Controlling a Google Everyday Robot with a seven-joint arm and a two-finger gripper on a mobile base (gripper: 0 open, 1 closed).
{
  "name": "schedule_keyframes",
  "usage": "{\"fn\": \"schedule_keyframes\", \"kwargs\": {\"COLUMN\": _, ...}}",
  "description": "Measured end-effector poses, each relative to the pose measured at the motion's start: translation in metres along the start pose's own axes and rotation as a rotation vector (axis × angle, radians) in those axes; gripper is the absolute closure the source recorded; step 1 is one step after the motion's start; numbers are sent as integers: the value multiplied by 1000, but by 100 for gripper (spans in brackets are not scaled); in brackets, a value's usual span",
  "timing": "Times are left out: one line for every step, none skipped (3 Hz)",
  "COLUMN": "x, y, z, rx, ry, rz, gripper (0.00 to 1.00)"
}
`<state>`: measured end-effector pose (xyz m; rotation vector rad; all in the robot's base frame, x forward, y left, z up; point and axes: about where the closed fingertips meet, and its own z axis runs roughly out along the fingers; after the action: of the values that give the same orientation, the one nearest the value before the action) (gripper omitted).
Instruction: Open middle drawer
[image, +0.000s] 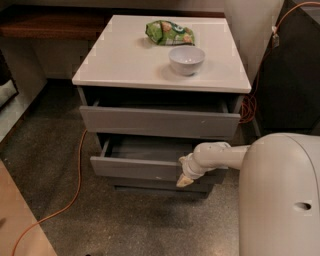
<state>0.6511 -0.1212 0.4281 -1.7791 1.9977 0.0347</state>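
Observation:
The middle drawer of the white-topped cabinet stands pulled out, and its shallow grey interior shows. A tiny pale fleck sits low on its front. My gripper is at the right part of this drawer's front, at its upper edge, on the end of my white arm, which reaches in from the right. The uppermost drawer above it is slightly open. The lowest drawer is mostly hidden under the middle one.
A white bowl and a green snack bag lie on the cabinet top. An orange cable runs over the speckled floor at left. My white body fills the lower right. A wooden bench stands at back left.

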Motion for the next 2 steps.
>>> {"fn": "schedule_keyframes", "kwargs": {"x": -8, "y": 32, "z": -11, "rx": -41, "ry": 15, "rz": 71, "gripper": 0}}
{"fn": "schedule_keyframes", "kwargs": {"x": -18, "y": 60, "z": -29, "rx": -84, "ry": 29, "rz": 138, "gripper": 0}}
